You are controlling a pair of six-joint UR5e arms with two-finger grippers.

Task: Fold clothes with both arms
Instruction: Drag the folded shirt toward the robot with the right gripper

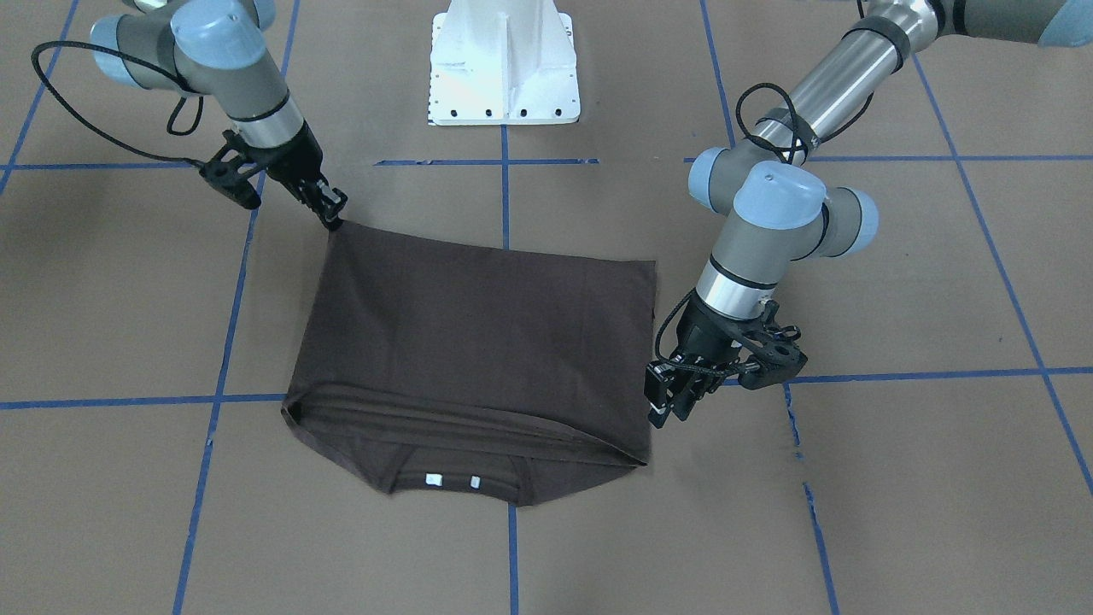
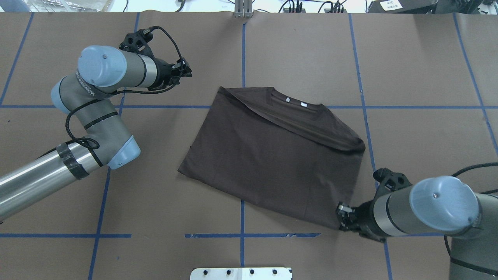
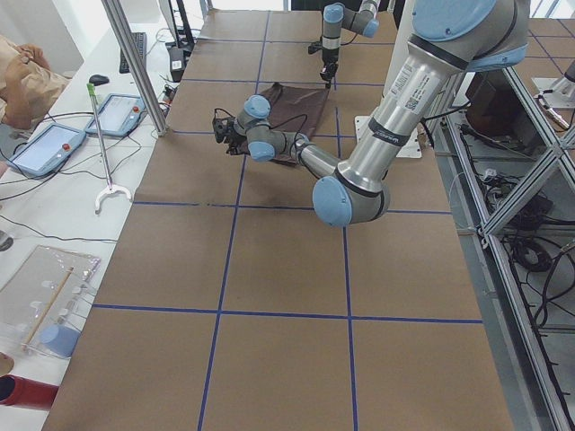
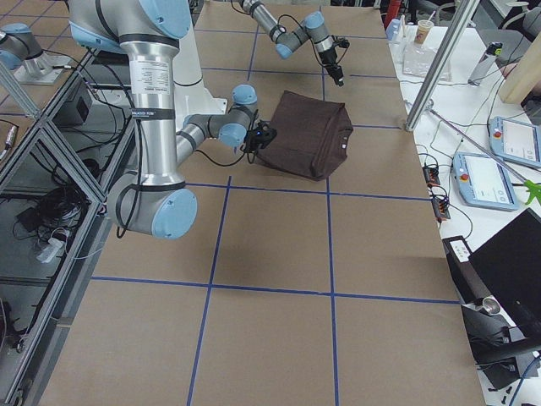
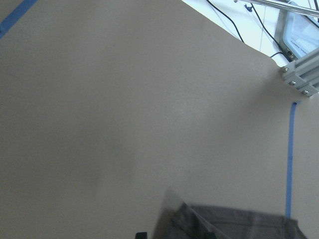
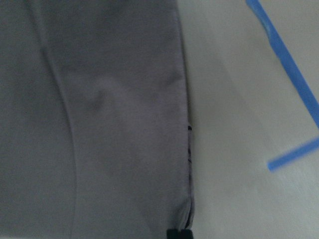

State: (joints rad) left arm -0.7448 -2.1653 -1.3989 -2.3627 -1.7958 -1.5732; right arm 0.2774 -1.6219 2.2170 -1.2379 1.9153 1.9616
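The dark brown T-shirt (image 1: 478, 342) lies folded on the brown table, collar and white neck tags (image 1: 433, 480) at the edge away from the robot. It also shows in the overhead view (image 2: 272, 163). My right gripper (image 1: 333, 215) sits at the shirt's near corner and looks shut on the fabric; the overhead view (image 2: 343, 217) shows it at that same corner. The right wrist view shows the shirt's hem (image 6: 99, 124) running down to a fingertip. My left gripper (image 1: 670, 397) hovers beside the shirt's side edge, apart from it, open and empty (image 2: 186, 72).
The white pedestal base (image 1: 504, 68) stands at the robot's side of the table. Blue tape lines (image 2: 242, 58) cross the brown surface. A metal post (image 4: 431, 76) and operator tablets (image 4: 486, 178) stand past the table's far edge.
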